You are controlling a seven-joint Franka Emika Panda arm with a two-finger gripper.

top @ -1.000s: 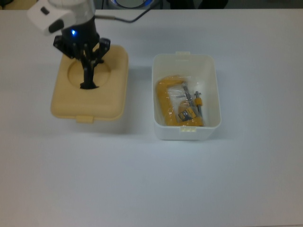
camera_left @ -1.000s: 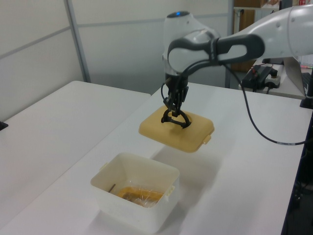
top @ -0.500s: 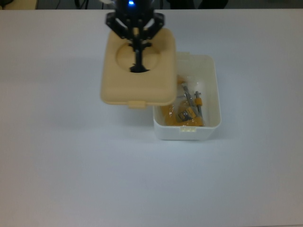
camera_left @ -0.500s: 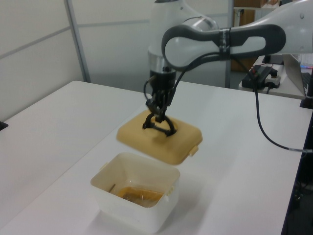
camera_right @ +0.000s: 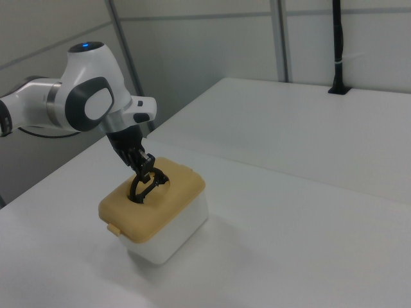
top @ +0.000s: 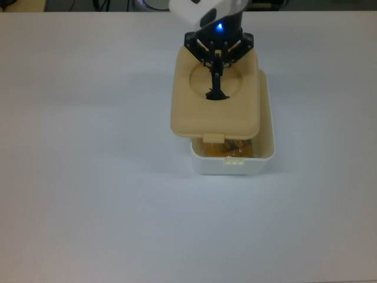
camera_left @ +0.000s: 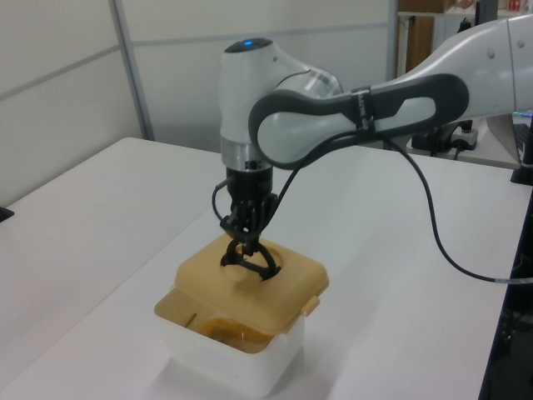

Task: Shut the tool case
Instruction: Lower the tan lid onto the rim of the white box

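You have the gripper [top: 216,66] closed on the black handle [top: 215,88] of the beige lid [top: 215,112], fingers held slightly apart by the handle's arch between them. The lid hangs from that grip above the white tub [top: 259,159] and covers most of its opening, but it is not squared up. In the top view the lid sits shifted toward the top view's left and upward, so its left edge overhangs the tub's left wall, while a strip of the tub's rim shows along the top view's right and along the bottom edge nearest the camera. Through that bottom strip you can see a sliver of the yellow clamp [top: 227,151] lying inside the tub.

In the left view the lid [camera_left: 250,279] looks tilted, its near-left edge lower and close to the tub [camera_left: 233,354] rim, its far-right side riding a little higher (whether any edge is actually touching the rim cannot be told). The lid's small latch tab [camera_left: 311,305] sticks out past the tub's corner on the left view's right. In the right view the lid [camera_right: 154,202] appears to cap the tub [camera_right: 173,234], with its tab [camera_right: 113,228] hanging free at the right view's left end.

The tub stands on the white table [top: 88,194]
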